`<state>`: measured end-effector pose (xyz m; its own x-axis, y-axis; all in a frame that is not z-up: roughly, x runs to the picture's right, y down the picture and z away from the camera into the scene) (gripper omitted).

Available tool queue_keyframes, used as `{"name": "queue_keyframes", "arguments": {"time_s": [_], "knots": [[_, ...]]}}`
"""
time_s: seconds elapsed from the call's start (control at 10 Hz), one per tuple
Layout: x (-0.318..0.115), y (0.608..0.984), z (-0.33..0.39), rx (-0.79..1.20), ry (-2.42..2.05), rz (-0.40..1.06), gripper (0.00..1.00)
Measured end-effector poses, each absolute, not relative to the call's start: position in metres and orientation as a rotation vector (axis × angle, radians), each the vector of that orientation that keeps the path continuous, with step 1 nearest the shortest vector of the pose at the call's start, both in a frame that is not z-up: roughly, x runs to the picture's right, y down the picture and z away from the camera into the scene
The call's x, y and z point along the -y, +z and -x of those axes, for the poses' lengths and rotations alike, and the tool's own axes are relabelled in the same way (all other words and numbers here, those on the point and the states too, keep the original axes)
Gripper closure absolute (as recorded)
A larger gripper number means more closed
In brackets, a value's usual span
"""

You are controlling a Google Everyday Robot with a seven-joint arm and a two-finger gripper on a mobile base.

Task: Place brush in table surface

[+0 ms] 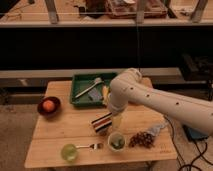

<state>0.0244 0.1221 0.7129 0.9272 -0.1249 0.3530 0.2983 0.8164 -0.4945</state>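
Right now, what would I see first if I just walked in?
A big white robot arm reaches in from the right, its claw low over the middle of the wooden table. Behind it, a green tray holds the brush, and a dark bowl on the left holds something orange.

Gripper (106, 121) mid-table; striped object close on L; bowl (116, 142) blocks front.

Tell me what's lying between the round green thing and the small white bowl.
A fork on the table surface, in the camera view. The gripper hangs behind that bowl, near a striped object.
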Motion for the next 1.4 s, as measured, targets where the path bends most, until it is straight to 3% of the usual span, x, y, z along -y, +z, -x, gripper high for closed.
{"name": "queue_keyframes", "arguments": {"time_s": [0.3, 0.7, 1.4], "knots": [[-0.112, 0.715, -0.023, 0.309, -0.237, 0.543, 0.2], [-0.04, 0.751, -0.011, 0.311, -0.254, 0.444, 0.2], [0.093, 0.865, 0.042, 0.272, -0.299, 0.337, 0.2]]}}
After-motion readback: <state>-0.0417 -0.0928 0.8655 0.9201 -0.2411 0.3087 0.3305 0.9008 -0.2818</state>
